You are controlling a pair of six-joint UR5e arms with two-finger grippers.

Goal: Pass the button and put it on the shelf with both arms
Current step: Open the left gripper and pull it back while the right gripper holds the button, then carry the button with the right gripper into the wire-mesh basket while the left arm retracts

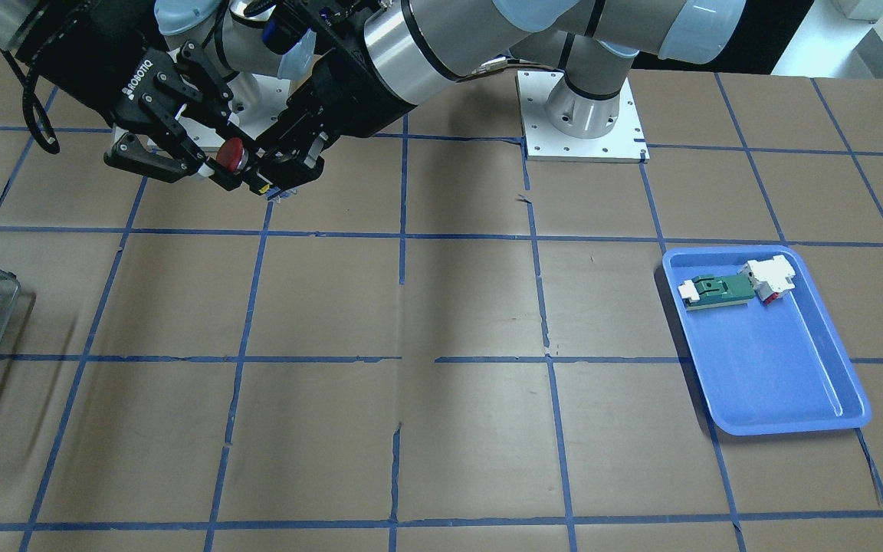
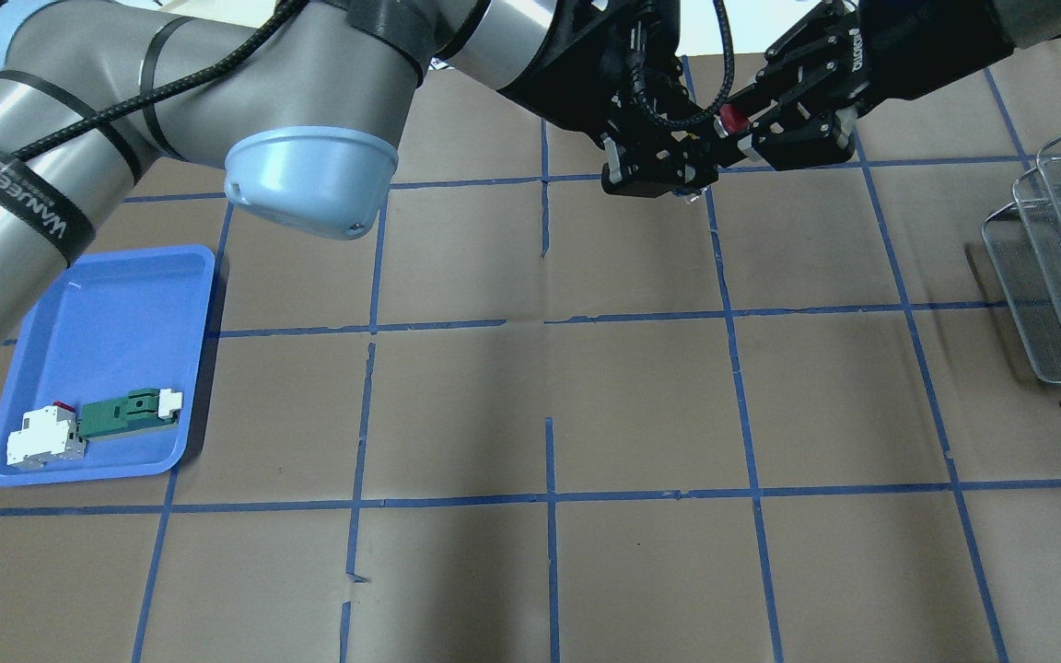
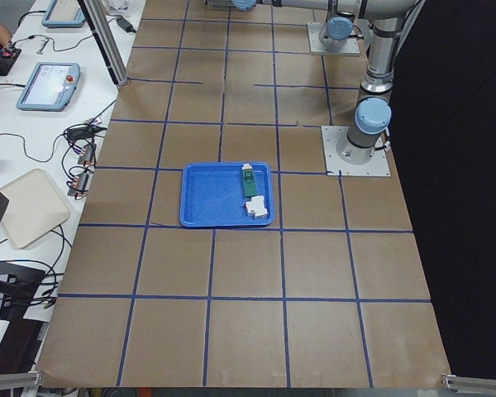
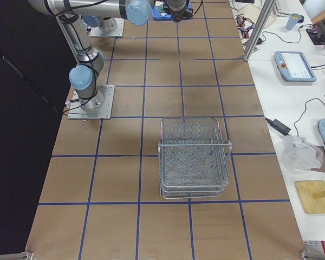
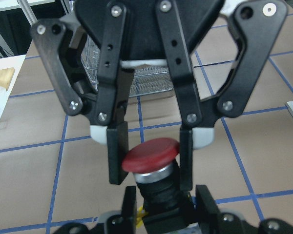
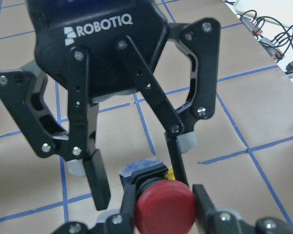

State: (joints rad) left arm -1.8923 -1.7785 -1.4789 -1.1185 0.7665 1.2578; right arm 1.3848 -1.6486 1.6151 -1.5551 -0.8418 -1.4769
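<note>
The button [image 5: 151, 155], with a red mushroom cap and black body, hangs in the air between both grippers, far from the shelf [image 4: 194, 157]. In the left wrist view my right gripper [image 5: 151, 168] has its fingers pressed on both sides of the red cap. My left gripper [image 6: 139, 183] stands around the button's pale terminal end [image 6: 141, 168], with a small gap at one finger, so it looks open. The pair shows in the front view as the right gripper [image 1: 211, 170], the button [image 1: 233, 153] and the left gripper [image 1: 273, 175].
The wire shelf [image 2: 1060, 249] stands at the table's right end. A blue tray [image 2: 116, 304] at the left holds a flat green-and-white part [image 2: 130, 412] and a white block with red [image 2: 44, 438]. Both arms cross above the far middle of the table.
</note>
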